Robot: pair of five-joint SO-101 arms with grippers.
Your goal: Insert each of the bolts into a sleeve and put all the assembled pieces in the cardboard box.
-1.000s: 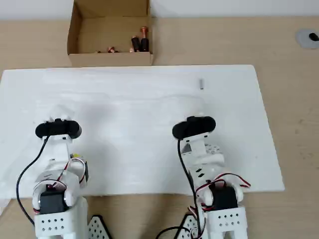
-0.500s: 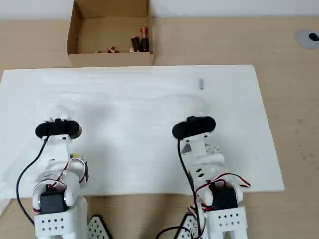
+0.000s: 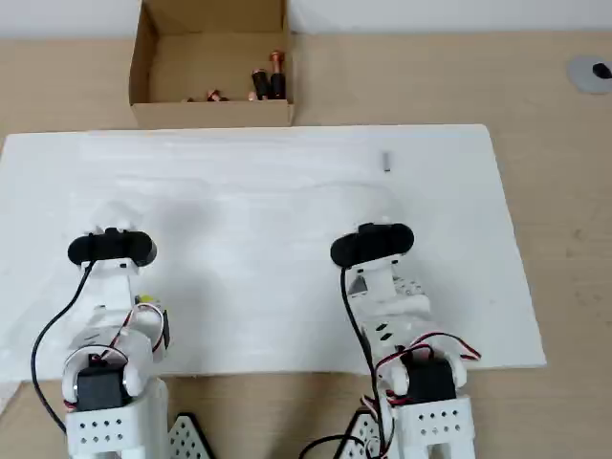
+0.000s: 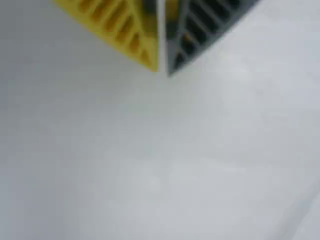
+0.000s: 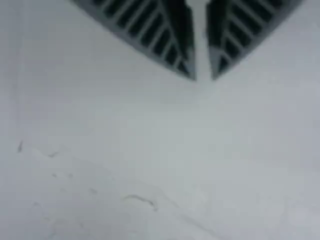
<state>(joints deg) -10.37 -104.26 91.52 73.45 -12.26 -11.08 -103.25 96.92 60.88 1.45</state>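
The cardboard box [image 3: 143, 67] stands beyond the far edge of the white mat [image 3: 268, 239]. It holds several copper bolts and black sleeves [image 3: 269, 78] along its near and right walls. One small grey piece [image 3: 386, 162] lies alone on the mat's far right part; what it is cannot be made out. Both arms sit folded at the near side. My left gripper [image 4: 161, 70], one yellow and one grey finger, is shut just above the mat with nothing in it. My right gripper [image 5: 202, 77] is likewise shut and empty over bare mat.
The left arm [image 3: 112, 249] and right arm [image 3: 373, 244] stand apart with open mat between and beyond them. A grey disc [image 3: 591, 73] lies on the wooden table at the far right. The mat is slightly wrinkled.
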